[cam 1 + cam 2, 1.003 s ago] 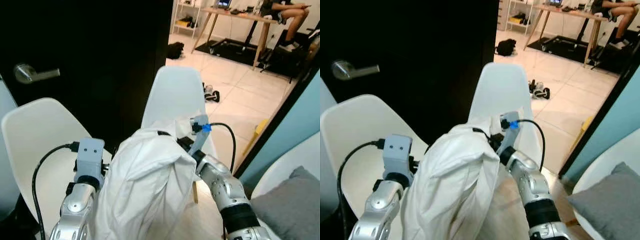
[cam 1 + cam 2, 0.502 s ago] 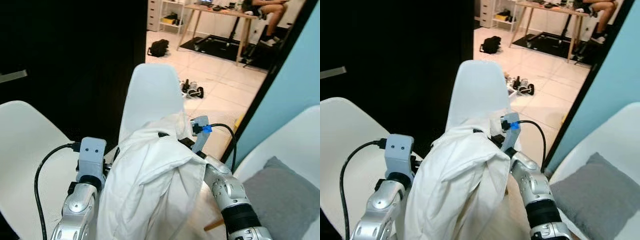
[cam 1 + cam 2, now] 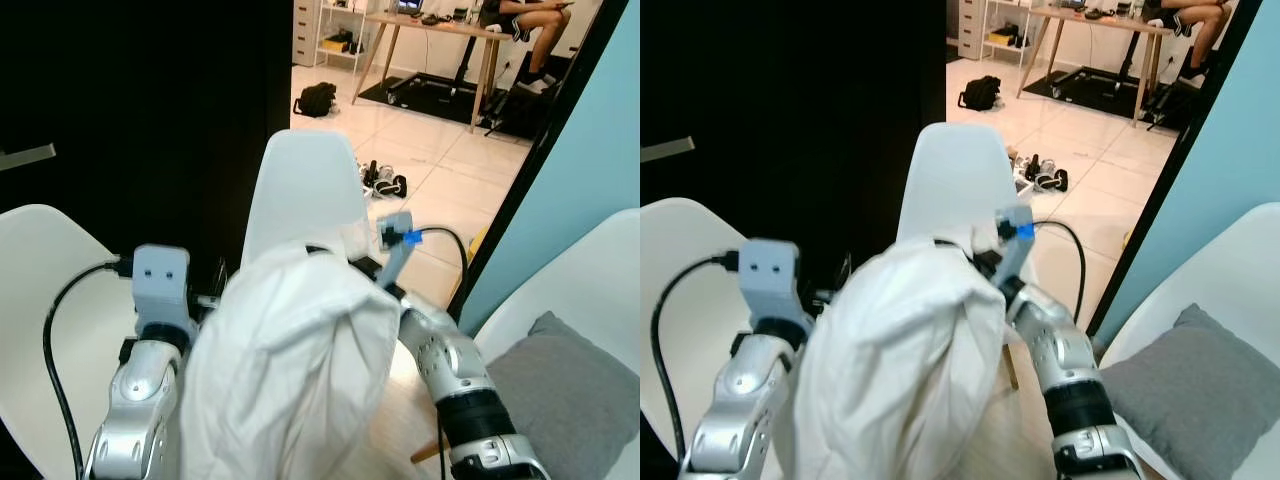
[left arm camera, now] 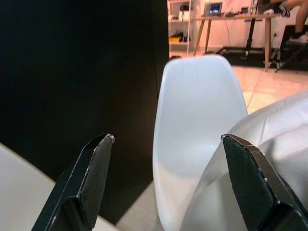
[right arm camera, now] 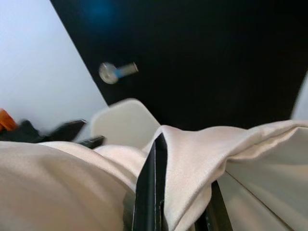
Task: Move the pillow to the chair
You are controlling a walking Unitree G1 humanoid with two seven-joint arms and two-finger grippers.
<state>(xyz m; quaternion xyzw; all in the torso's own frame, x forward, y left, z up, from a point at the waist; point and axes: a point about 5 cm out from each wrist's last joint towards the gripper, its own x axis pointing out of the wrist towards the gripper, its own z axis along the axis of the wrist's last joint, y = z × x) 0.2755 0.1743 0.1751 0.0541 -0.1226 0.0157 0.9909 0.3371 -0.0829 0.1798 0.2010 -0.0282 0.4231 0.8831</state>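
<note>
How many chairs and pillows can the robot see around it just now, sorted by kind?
White chairs: 3, one ahead, one on the left, one on the right
White pillows: 1, held between both arms
Grey pillows: 1, on the right chair
Total: 5

Silver two-arm humanoid, black-fingered grippers.
Left arm (image 3: 135, 400): silver shell, grey camera box at wrist, black cable looping off. Right arm (image 3: 455, 375): silver segments, black band, blue connector, black cable. Black wedge-shaped fingers (image 4: 94, 173).
</note>
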